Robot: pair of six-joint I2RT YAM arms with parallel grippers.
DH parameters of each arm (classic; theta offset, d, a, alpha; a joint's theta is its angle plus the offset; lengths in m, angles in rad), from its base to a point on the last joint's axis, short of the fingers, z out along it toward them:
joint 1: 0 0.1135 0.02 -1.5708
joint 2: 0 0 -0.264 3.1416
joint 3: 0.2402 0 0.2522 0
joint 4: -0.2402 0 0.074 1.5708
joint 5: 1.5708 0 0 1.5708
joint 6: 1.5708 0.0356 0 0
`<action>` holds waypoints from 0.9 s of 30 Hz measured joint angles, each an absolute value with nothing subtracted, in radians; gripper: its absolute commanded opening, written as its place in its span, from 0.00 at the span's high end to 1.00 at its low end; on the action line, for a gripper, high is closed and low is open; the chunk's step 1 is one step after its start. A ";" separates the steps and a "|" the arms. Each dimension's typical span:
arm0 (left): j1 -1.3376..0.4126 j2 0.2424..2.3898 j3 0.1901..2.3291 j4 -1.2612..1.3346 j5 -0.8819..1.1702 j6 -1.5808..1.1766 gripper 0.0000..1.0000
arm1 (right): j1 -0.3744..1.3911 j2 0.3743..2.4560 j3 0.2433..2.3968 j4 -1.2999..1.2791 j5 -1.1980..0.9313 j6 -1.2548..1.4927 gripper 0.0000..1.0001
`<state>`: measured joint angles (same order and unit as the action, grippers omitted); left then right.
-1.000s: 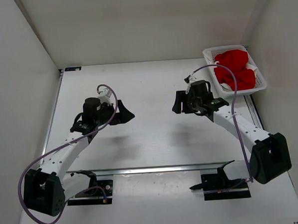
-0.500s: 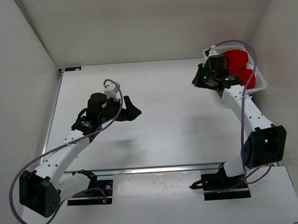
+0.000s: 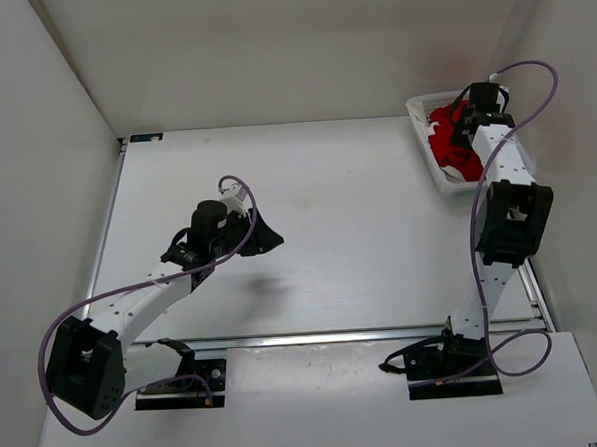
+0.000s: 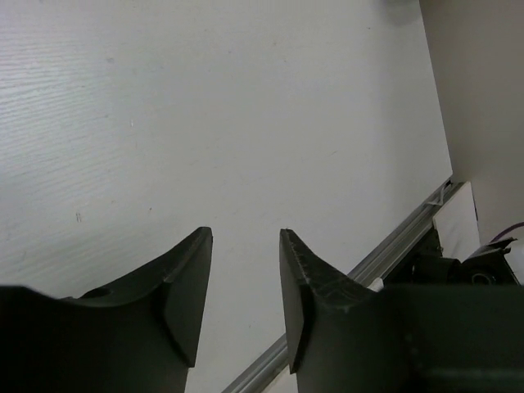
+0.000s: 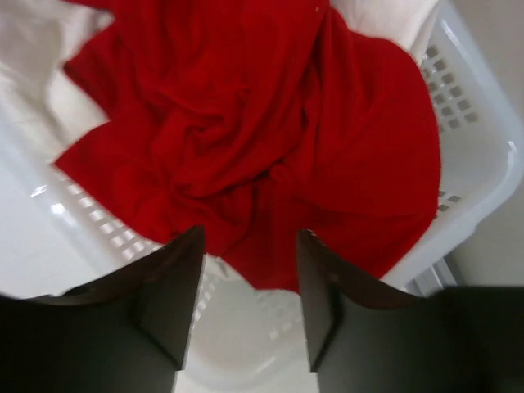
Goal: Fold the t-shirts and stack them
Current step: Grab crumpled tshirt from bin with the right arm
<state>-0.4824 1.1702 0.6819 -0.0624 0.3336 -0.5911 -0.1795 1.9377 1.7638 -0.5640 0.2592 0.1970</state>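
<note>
White bench (image 3: 327,202) under parted, empty left fingers (image 4: 184,286); right fingers (image 5: 172,295), parted over red shirt (image 5: 262,131) in basket (image 5: 483,155), should pinch a raised fold.

My left arm (image 3: 142,297) and right arm (image 3: 505,158): white perforated links between black joint housings, boxy black shoulders, a purple cable (image 3: 43,362) looping along each. Left gripper (image 4: 244,246) fingers (image 4: 184,286): matte black, curved, tapering.
</note>
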 measured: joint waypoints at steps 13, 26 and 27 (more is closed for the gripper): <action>-0.524 1.187 0.661 -0.044 0.314 -0.588 0.44 | -0.184 2.218 2.143 -0.669 0.296 0.172 0.54; -0.505 1.187 0.661 -0.045 0.302 -0.585 0.48 | -0.187 2.275 2.172 -0.746 0.326 0.186 0.71; -0.505 1.186 0.661 -0.045 0.300 -0.585 0.48 | -0.186 2.285 2.180 -0.749 0.326 0.183 0.76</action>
<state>-0.5049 1.1862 0.6605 -0.0448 0.3000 -0.5846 -0.1864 2.2852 2.1799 -0.7486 0.3256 0.1829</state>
